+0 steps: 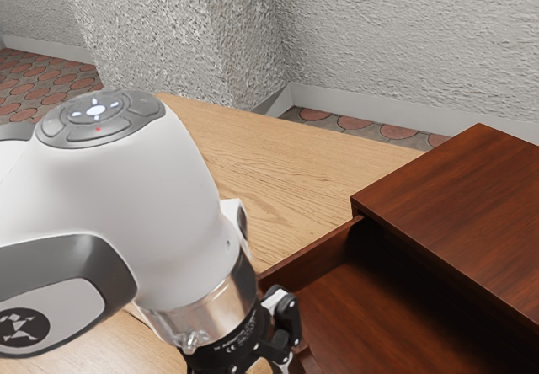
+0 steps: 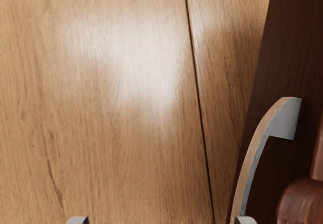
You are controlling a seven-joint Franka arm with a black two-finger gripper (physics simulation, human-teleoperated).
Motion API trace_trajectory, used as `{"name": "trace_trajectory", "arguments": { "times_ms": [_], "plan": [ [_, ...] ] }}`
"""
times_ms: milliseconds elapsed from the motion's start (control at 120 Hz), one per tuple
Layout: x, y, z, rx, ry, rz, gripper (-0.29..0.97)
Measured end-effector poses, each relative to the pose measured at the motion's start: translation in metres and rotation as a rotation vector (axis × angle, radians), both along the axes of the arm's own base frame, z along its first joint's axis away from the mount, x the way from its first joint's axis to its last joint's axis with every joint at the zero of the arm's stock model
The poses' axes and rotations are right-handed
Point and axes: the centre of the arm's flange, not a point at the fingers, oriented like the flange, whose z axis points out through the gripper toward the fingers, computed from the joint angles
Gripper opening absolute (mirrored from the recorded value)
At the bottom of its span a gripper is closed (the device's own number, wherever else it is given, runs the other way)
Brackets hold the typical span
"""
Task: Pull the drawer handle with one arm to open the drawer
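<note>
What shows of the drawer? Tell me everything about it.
The drawer is dark reddish-brown wood with a sheen. It stands pulled out from under the cabinet top, open, its floor and one side wall showing. Its front carries a curved grey handle, metal by its look. The gripper hangs open at that front, one fingertip close beside the handle, gripping nothing.

Drawer handle (image 2: 257, 156), one end past the wrist view's edge
</note>
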Motion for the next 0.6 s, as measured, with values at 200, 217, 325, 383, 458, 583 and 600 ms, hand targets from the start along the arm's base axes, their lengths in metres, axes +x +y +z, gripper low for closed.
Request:
{"name": "trace_trajectory", "arguments": {
  "times_ms": [200, 217, 325, 383, 458, 583, 600],
  "plan": [
    [-0.008, -0.006, 0.03, -0.008, -0.027, -0.017, 0.35],
    [-0.008, -0.007, 0.035, -0.012, -0.032, -0.02, 0.36],
    [0.024, 0.016, 0.09, -0.075, -0.075, -0.01, 0.47],
    [0.07, 0.076, 0.111, -0.128, -0.066, 0.047, 0.51],
    [0.129, 0.184, 0.11, -0.175, -0.037, 0.122, 0.55],
    [0.152, 0.266, 0.127, -0.078, -0.052, 0.008, 0.6],
    [0.152, 0.269, 0.129, -0.066, -0.052, -0.021, 0.6]
  ]
}}
